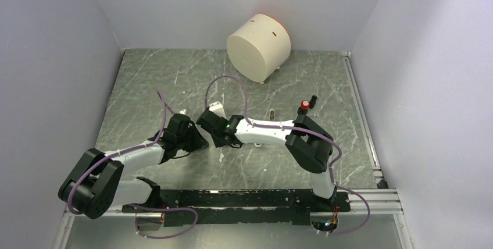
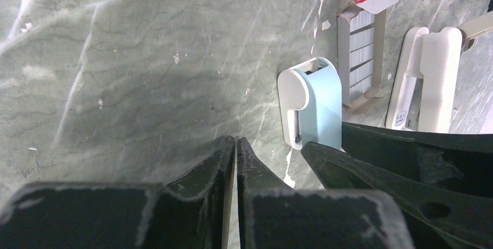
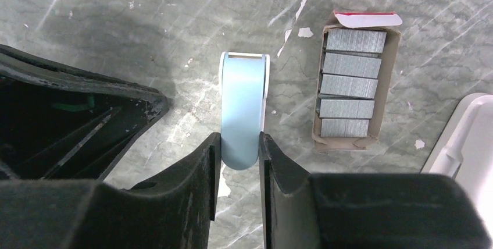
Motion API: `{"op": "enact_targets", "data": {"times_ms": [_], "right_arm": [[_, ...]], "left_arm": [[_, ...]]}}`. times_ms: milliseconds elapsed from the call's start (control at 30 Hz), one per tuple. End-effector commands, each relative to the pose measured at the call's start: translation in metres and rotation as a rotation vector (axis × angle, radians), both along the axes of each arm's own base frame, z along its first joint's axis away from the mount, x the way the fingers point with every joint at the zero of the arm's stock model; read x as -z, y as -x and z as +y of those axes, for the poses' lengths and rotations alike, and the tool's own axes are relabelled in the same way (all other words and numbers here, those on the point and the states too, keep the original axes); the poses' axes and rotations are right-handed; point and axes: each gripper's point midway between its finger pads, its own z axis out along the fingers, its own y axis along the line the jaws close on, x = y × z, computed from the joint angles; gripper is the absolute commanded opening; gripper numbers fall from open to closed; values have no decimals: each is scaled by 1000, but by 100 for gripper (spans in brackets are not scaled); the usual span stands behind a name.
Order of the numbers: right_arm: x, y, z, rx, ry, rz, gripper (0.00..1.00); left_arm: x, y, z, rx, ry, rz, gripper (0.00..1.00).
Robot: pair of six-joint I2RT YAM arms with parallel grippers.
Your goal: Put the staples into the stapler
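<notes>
Five blocks of staples [image 3: 350, 86] sit in an open cardboard box [image 3: 316, 115] on the surface [image 3: 145, 28], just beside the stapler [image 3: 244, 103].
Their row runs along the box, parallel with the light-blue stapler, whose long axis points away from the right fingers [image 3: 210, 156]; these straddle its near end, still opening. The left fingers [image 2: 227, 153] are pressed together on nothing, low over the surface close by. Both arms reach inward, wrists almost meeting mid-surface. A white plastic object [image 2: 433, 80] lies on the box's far side; a cream cylinder [image 1: 258, 48] stands well behind.
</notes>
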Motion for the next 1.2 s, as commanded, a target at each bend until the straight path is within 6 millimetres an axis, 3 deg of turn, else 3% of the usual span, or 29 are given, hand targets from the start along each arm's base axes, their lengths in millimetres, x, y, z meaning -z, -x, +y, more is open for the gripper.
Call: {"op": "enact_targets", "data": {"times_ms": [0, 333, 567, 700, 833, 1033, 1100, 1167], "right_arm": [[-11, 0, -1, 13, 2, -9, 32], [-31, -6, 7, 11, -42, -41, 45], [-70, -17, 0, 55, -153, -101, 54], [-90, -36, -35, 152, -174, -164, 55], [-90, -58, -94, 280, -133, -191, 55], [-90, -86, -170, 432, -91, -208, 62], [-86, -93, -181, 444, -87, -193, 63], [-80, -99, -188, 451, -65, -181, 63]], "left_arm": [[-4, -5, 4, -11, -22, -23, 12], [-9, -8, 7, -11, -44, -41, 15], [-22, -11, 9, -10, -51, -75, 20], [-35, -13, 14, -12, -78, -97, 27], [-56, -16, 15, -6, -78, -147, 38], [-85, -21, 18, -8, -81, -218, 71], [-92, -22, 16, 0, -73, -232, 83], [-96, -22, 15, 6, -71, -238, 87]]}}
